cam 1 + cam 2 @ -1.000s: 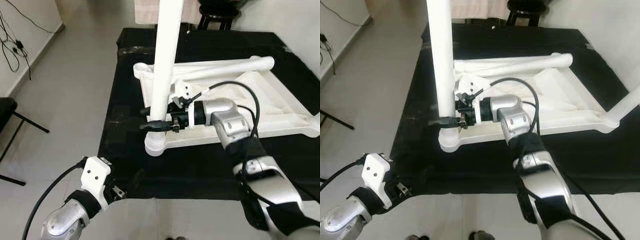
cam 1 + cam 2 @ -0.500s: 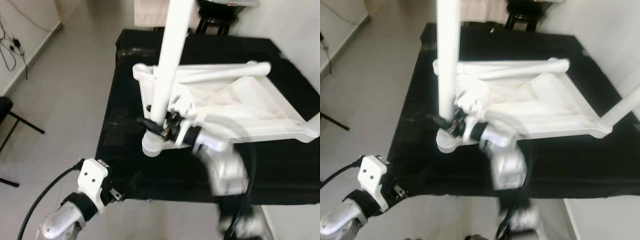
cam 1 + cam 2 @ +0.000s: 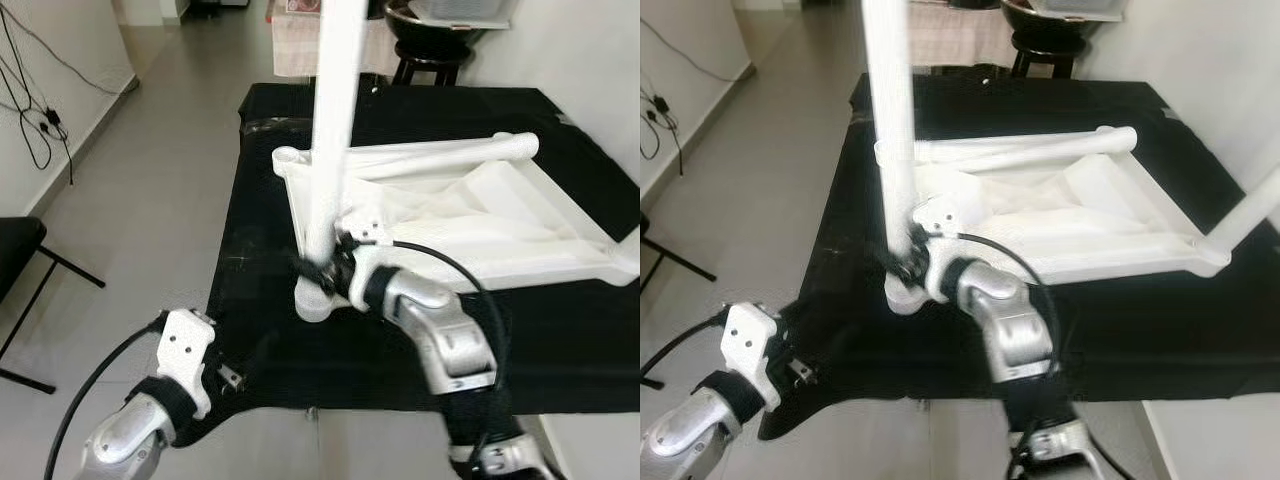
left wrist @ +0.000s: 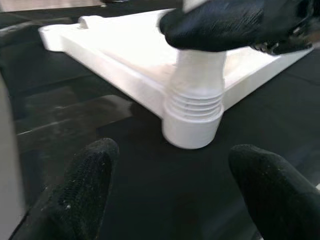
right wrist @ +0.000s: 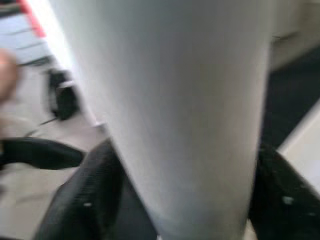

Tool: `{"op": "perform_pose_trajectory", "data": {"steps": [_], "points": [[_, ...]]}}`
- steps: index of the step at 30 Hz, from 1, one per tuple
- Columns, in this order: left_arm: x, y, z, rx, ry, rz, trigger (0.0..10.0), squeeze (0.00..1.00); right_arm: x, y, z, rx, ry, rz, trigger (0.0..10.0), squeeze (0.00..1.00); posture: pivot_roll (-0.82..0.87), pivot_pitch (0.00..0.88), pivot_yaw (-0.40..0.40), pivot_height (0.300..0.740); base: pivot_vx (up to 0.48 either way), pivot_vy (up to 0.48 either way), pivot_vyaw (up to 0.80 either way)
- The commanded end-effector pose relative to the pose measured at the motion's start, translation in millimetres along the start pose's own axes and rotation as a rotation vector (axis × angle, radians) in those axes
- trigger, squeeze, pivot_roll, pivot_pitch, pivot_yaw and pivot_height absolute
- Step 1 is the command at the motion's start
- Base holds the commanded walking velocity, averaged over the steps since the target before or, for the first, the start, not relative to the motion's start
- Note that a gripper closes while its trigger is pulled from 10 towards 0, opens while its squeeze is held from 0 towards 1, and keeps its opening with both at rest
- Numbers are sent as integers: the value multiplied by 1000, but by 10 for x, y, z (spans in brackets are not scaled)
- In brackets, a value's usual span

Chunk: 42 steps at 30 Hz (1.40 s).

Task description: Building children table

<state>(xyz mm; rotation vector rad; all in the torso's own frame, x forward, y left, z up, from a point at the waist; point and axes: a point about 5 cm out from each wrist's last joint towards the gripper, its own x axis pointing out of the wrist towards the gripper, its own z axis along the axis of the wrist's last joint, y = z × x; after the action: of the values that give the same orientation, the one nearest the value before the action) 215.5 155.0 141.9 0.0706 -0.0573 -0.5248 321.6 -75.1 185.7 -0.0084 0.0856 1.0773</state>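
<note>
The white children's table [image 3: 520,240] lies upside down on a black cloth [image 3: 260,230]. A white leg [image 3: 330,150] stands upright in the corner socket [image 4: 192,117] nearest me on the left. My right gripper [image 3: 318,272] is shut on this leg just above the socket, and in the right wrist view the leg [image 5: 185,115] sits between both black fingers [image 5: 90,200]. My left gripper [image 4: 170,200] hovers open, low over the cloth's front left edge, facing the socket and a short way from it. A second leg [image 3: 1250,215] stands at the right corner.
Another white leg [image 3: 440,155] lies along the table's far side. A black stool [image 3: 430,50] stands behind the cloth. A black chair [image 3: 20,250] and cables [image 3: 30,90] are at the left on the grey floor [image 3: 150,200].
My right forearm has swung round from the right side to the front while the gripper kept its hold near the leg's base. The left arm has barely moved.
</note>
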Motion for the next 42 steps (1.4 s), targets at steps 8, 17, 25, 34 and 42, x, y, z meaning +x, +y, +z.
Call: {"op": "perform_pose_trajectory", "data": {"steps": [8,17,25,34,42], "points": [[38,-108,-18,-18,0,-18,10000,0,-8,-210,271,-218,98,366,10000,0,-53,125,-95,740,0,0,0],[50,-203,7,-34,-11,-25,10000,0,66,-329,478,-237,136,493,0,0,-45,152,-114,740,0,0,0],[50,-229,13,-41,-13,-28,10000,0,35,-368,480,-222,133,529,0,0,-48,158,-114,740,0,0,0],[67,-186,14,-43,-10,-37,10000,0,-179,-382,302,-218,83,392,0,0,-85,162,-111,740,0,0,0],[65,-71,12,-35,-9,-2,10000,0,1,63,-388,-22,118,-427,0,0,-132,160,-67,740,0,0,0]]}}
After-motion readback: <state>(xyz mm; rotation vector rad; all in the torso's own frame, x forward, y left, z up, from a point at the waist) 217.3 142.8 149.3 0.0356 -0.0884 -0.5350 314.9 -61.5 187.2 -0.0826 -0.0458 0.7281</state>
